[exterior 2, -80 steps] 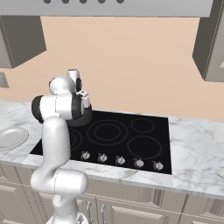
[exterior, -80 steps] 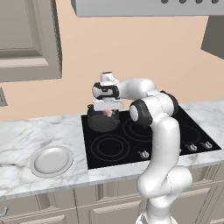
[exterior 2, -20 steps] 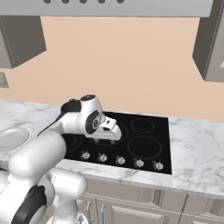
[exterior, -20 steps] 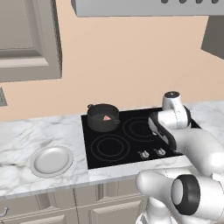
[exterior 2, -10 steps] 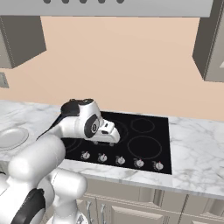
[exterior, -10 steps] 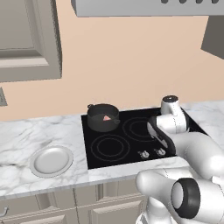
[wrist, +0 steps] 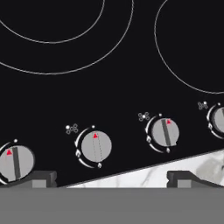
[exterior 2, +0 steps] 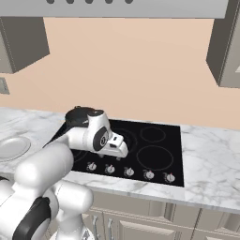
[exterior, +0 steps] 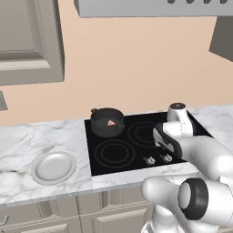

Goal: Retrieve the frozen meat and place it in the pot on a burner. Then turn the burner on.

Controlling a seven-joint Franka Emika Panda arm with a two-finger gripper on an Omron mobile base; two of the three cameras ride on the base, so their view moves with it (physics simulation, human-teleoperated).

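Glossy black glass cooktop (wrist: 113,83), thin white burner rings. Round grey metal knobs (wrist: 96,147), red triangle markers. White grey-veined marble countertop (exterior: 27,145). Squat dark grey pot (exterior: 107,121); pinkish-red meat slab (exterior: 110,122). My fingers (wrist: 39,178): dark grey.

Bare cooktop (wrist: 113,87) above knobs (wrist: 96,146)

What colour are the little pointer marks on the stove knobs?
Red: each grey knob carries a small red triangle, clearest in the hand view.

Pinkish frozen meat (exterior: 110,122) inside dark pot (exterior: 106,127)
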